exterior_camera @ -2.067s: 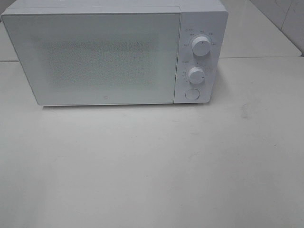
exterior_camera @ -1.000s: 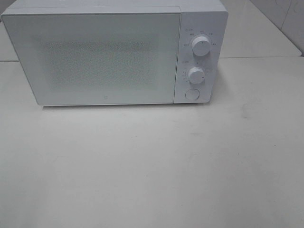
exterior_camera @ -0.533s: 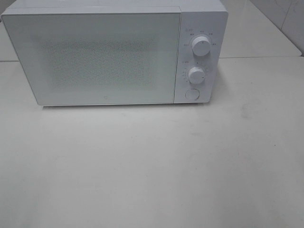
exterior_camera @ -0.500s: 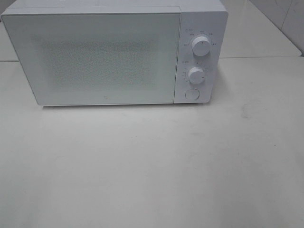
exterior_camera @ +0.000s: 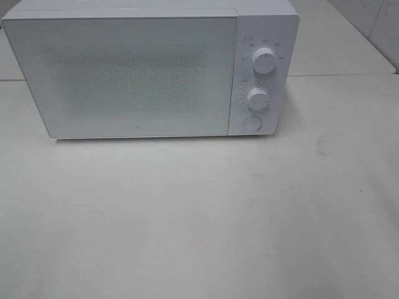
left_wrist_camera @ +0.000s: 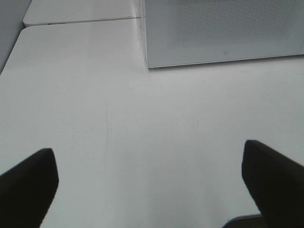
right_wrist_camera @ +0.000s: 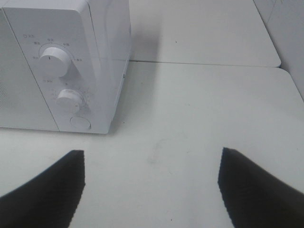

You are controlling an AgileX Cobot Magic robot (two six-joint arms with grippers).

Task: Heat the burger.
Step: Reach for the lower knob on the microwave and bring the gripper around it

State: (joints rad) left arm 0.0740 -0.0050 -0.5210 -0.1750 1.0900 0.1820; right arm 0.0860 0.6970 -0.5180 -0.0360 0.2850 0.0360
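Exterior high view shows the whole white microwave on the desk, door shut. Only the wrist views show the end effectors. Left end effector is spread wide and empty, in front of the microwave door. Right end effector is also wide and empty, to the right of the microwave's control panel. Burger: can't tell where, door not see-through.

The white microwave stands closed on the pale table.
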